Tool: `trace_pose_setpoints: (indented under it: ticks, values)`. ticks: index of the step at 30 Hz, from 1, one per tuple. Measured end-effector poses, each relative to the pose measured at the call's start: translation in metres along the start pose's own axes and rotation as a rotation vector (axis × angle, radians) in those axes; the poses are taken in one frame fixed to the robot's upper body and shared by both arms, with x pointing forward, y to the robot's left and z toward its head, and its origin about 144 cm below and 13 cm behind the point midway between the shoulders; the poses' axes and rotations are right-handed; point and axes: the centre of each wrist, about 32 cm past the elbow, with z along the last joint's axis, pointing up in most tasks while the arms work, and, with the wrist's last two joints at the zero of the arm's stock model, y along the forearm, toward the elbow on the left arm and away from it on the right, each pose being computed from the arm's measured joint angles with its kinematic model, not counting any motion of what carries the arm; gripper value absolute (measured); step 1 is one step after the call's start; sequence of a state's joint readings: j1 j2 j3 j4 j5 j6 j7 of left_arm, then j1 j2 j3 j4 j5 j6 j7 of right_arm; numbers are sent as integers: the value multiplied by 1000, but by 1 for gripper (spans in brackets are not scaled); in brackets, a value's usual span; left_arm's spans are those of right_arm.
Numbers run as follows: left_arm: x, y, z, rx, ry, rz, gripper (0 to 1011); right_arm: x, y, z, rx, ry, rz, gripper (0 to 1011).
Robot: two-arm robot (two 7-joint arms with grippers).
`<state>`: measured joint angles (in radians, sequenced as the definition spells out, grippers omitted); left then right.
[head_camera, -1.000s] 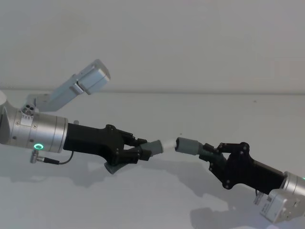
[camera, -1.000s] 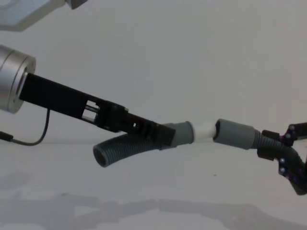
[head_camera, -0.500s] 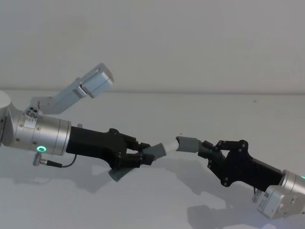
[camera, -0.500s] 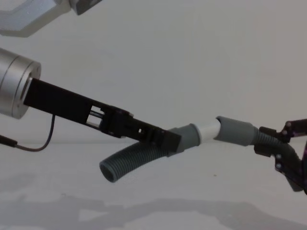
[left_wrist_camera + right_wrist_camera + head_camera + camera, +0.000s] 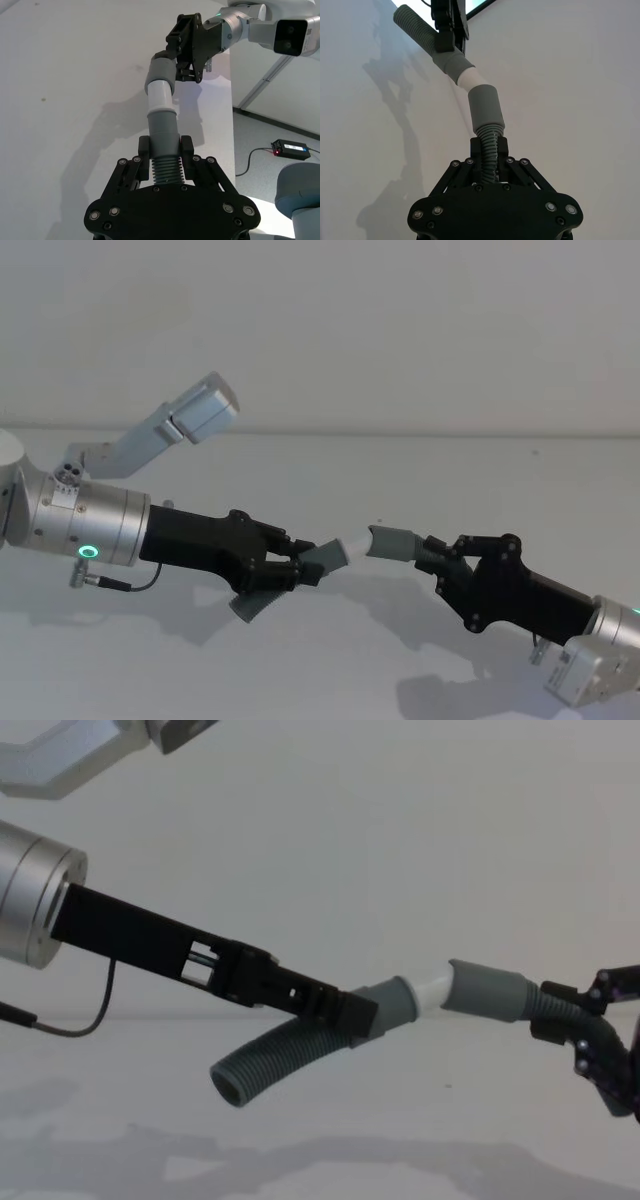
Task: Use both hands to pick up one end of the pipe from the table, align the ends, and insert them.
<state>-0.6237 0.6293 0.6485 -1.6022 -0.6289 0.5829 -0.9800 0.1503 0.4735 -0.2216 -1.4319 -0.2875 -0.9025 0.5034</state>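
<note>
Both pipe pieces hang above the white table (image 5: 300,680). My left gripper (image 5: 303,566) is shut on the rear end of the left piece's grey cuff (image 5: 392,1003), where the ribs begin. The loose ribbed end droops toward the table. My right gripper (image 5: 433,558) is shut on the ribs of the right piece, behind its wider socket cuff (image 5: 393,541). The white tip (image 5: 431,990) slants up and meets the socket's mouth (image 5: 485,990), with most of the white still showing. In the left wrist view the tip (image 5: 160,95) lines up with the socket (image 5: 162,70).
A grey box-shaped module (image 5: 195,410) sticks up behind my left wrist, and a thin cable (image 5: 120,583) loops under it. A pale wall rises behind the table. The left wrist view shows the table's edge and a small black box (image 5: 290,147) on the floor beyond it.
My left gripper tilted its cuff upward. The white tip stayed at the socket's mouth. The right gripper shifted slightly.
</note>
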Motion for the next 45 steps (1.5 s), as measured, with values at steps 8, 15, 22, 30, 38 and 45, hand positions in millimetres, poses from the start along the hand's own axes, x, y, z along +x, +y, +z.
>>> trace_pose_setpoints:
  ticks: [8, 15, 22, 30, 38, 45]
  values:
    - [1, 2, 1, 12, 16, 8, 351, 0, -1, -3, 22, -26, 0, 155]
    - [2, 2, 3, 25, 24, 1, 351, 1, -2, -4, 40, -41, -1, 155]
    - [3, 1, 5, 38, 25, -27, 351, 2, -2, -6, 57, -51, 0, 155]
    - [5, -4, 8, 51, 22, -67, 351, 3, -3, -7, 73, -57, 1, 155]
    - [6, -6, 9, 56, 23, -78, 351, 3, -3, -8, 85, -61, 7, 153]
    - [5, -6, 10, 57, 33, -67, 351, 3, -4, -8, 92, -65, 15, 155]
